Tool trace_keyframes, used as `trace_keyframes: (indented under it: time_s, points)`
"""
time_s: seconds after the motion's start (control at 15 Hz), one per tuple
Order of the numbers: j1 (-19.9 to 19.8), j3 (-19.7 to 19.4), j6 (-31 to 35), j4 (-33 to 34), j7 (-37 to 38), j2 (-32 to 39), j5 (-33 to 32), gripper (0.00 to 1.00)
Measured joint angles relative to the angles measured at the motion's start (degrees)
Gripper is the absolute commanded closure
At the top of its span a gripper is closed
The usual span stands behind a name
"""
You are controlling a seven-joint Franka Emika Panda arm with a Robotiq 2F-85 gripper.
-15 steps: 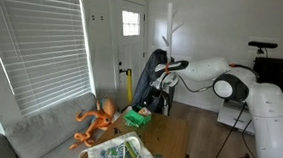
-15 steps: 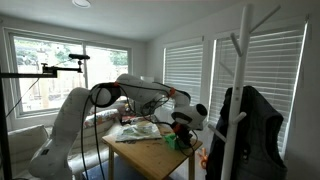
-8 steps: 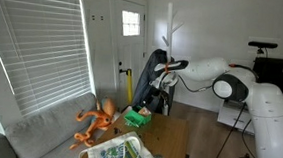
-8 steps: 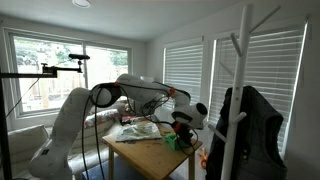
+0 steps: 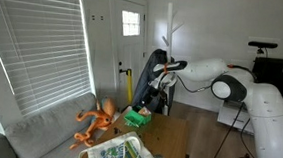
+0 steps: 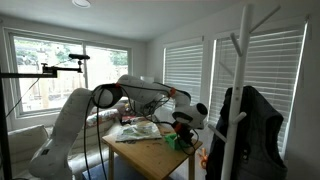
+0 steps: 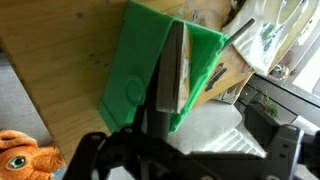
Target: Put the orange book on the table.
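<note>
No orange book shows; the book-like thing here is tan and stands in an open green (image 7: 135, 70) box. The box lies on the brown wooden table (image 7: 65, 45) at its end edge and also shows in both exterior views (image 5: 137, 117) (image 6: 175, 142). My gripper (image 7: 170, 45) comes down on it from above, the jaws wide open. Only one dark finger (image 7: 165, 85) shows clearly. The gripper also shows in both exterior views (image 5: 152, 103) (image 6: 183, 127).
An orange plush toy (image 5: 96, 121) lies on the grey couch (image 5: 37, 134) beside the table. A printed bag (image 5: 121, 153) lies on the table (image 6: 150, 155). A white coat rack with a dark jacket (image 6: 245, 120) stands close by.
</note>
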Motion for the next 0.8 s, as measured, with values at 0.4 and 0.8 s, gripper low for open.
trace_keyframes:
  time_s: [0.4,0.8]
  points:
    - [0.0,0.4,-2.1,0.8,0.0,0.8,0.0,0.70]
    - [0.0,0.3,-3.4,1.5,0.5,1.8,-1.0,0.97]
